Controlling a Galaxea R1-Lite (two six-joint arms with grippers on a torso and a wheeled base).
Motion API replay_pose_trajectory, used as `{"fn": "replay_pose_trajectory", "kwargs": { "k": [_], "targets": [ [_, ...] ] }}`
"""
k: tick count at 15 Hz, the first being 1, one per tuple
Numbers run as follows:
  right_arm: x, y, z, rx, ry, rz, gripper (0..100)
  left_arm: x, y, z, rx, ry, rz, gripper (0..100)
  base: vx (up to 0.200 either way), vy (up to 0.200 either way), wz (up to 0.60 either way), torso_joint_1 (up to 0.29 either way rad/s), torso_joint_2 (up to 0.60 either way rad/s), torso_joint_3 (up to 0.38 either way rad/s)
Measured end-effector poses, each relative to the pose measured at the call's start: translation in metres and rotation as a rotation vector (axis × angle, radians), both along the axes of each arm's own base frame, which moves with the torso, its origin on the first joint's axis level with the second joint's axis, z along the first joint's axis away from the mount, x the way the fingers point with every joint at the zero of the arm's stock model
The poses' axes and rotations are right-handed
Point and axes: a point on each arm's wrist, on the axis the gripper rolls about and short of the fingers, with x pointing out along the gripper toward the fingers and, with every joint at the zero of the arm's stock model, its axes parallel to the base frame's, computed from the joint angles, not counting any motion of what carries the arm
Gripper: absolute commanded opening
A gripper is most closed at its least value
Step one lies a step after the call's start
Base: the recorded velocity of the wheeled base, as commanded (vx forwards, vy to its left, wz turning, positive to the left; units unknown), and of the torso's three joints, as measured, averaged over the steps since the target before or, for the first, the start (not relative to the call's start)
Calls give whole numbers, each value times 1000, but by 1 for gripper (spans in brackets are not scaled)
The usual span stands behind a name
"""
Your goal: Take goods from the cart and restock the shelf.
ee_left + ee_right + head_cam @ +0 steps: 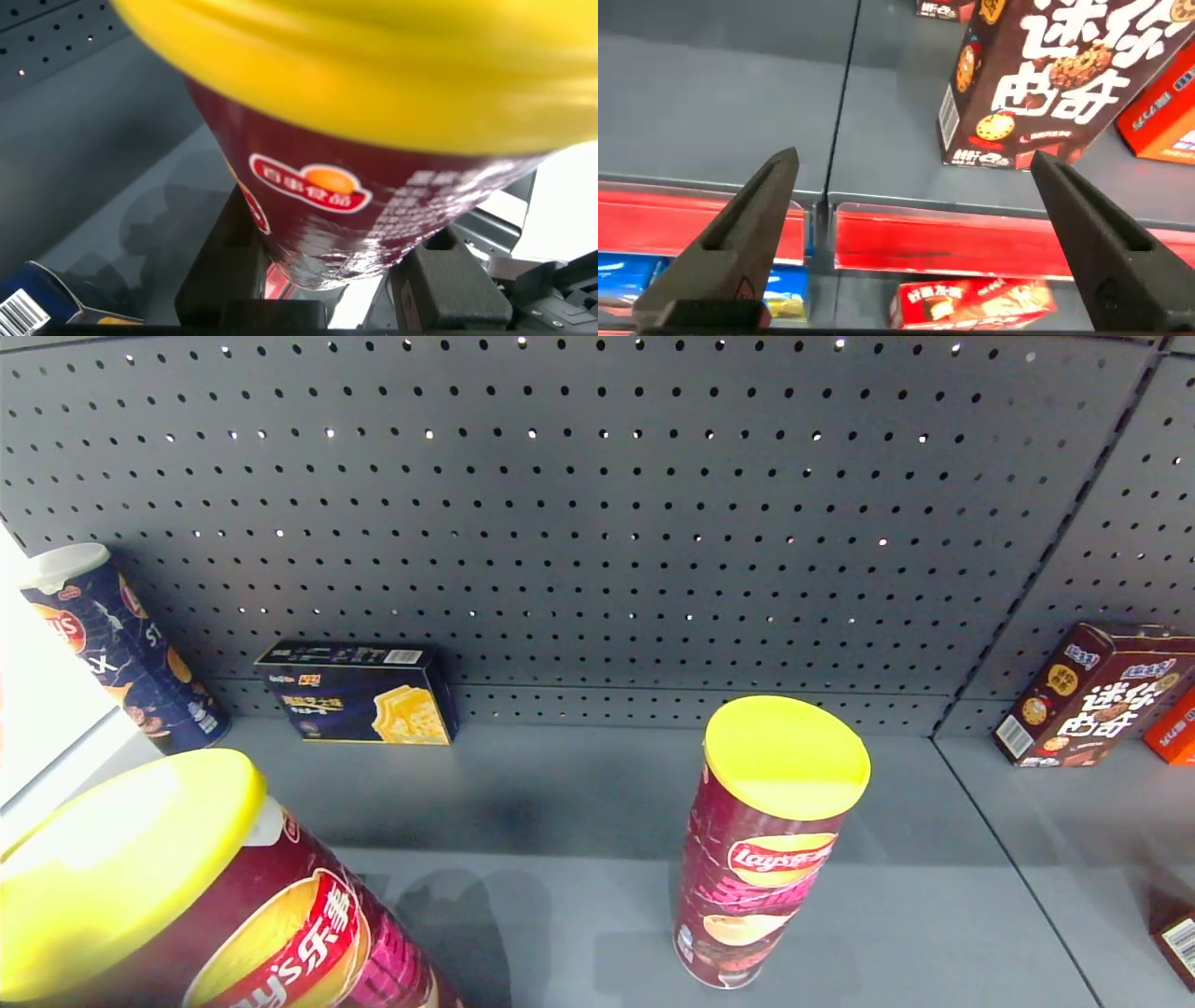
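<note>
Placement step, by judgement: with left pincer (327,280) gripping the tilted, yellow-lidded chip can (187,896) at lower left of frame and right pincer (913,159) spread wide and empty, set upright on bare shelf (579,821), left of standing can (766,840).

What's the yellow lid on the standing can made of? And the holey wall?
Yellow lid: probably smooth plastic, with even colour and a thin moulded rim. Holey wall: likely grey painted sheet metal, given its neat punched holes.

Brand logo on held chip can (280,933)
</note>
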Motion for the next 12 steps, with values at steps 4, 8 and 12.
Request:
{"fn": "replay_pose_trajectory", "kwargs": {
  "k": [4, 8, 12],
  "targets": [
    [0, 2, -1, 31, 4, 94, 100, -2, 1, -4, 1, 7, -9, 0, 0, 0, 0, 0, 0, 0],
    [0, -1, -3, 76, 16, -66, 100, -4, 2, -4, -2, 3, -9, 0, 0, 0, 0, 0, 0, 0],
    [-1, -2, -8, 119, 64, -92, 100, -4, 2, -2, -6, -2, -8, 0, 0, 0, 0, 0, 0, 0]
  ]
}}
